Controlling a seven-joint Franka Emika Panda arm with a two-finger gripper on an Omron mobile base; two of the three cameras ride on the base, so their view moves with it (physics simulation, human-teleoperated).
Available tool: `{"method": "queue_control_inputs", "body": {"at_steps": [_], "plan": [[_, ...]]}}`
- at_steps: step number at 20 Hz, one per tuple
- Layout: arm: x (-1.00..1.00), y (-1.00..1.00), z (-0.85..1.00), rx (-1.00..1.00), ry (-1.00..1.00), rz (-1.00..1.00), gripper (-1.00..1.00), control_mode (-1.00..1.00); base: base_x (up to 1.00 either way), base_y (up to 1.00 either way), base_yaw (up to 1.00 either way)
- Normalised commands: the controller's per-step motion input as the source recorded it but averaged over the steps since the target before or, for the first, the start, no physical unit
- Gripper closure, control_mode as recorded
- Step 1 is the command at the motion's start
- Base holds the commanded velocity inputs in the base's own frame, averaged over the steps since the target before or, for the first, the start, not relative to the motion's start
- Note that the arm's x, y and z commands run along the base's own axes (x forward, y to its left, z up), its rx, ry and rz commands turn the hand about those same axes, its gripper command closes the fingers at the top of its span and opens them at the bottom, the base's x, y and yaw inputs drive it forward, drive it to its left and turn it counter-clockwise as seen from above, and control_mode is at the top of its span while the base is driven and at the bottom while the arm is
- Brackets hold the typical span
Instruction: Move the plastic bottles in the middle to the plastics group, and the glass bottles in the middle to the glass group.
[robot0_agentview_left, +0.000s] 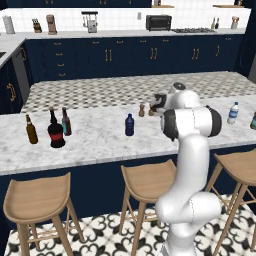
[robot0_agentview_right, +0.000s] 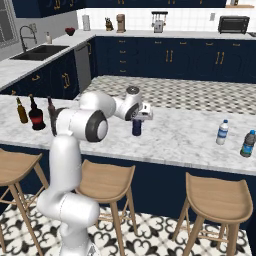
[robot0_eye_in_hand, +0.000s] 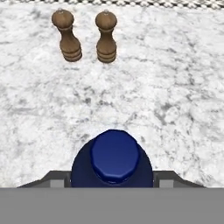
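The plastic bottle (robot0_agentview_right: 136, 127), small and solid dark blue, stands mid-counter. My gripper (robot0_agentview_right: 139, 119) comes down over it from above. In the hand view its blue cap (robot0_eye_in_hand: 114, 155) sits between the two fingers (robot0_eye_in_hand: 59, 180), which stand open at the body's sides, so the gripper is not shut on it. The glass bottle (robot0_agentview_left: 56, 134), squat and black with a red band, stands at the left by the glass group: an amber bottle (robot0_agentview_left: 31, 131) and a dark slim bottle (robot0_agentview_left: 66, 124). The plastics group stands far right: a clear bottle (robot0_agentview_left: 232, 113) and a dark bottle (robot0_agentview_right: 247, 144).
Two wooden pepper mills (robot0_eye_in_hand: 68, 37) (robot0_eye_in_hand: 106, 37) stand just beyond the blue bottle on the marble counter (robot0_agentview_left: 95, 145). Wooden stools (robot0_agentview_left: 37, 197) line the counter's near side. A sink (robot0_agentview_right: 37, 51) lies at the far left.
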Motion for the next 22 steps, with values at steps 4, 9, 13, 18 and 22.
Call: {"method": "queue_control_inputs", "body": {"at_steps": [4,9,13,18,22], "plan": [[-0.46,-0.61,0.29,-0.02,0.00,-0.23,1.00,-1.00,0.00,0.00,0.00],[-0.32,-0.72,0.03,-0.08,-0.03,-0.24,1.00,-1.00,0.00,0.00,0.00],[-0.12,-0.64,0.06,-0.10,-0.10,-0.22,1.00,-1.00,0.00,0.00,0.00],[-0.05,-0.66,0.43,0.00,-0.05,-0.19,1.00,-1.00,0.00,0.00,0.00],[-0.14,-0.67,0.52,0.00,0.03,-0.11,1.00,-1.00,0.00,0.00,0.00]]}}
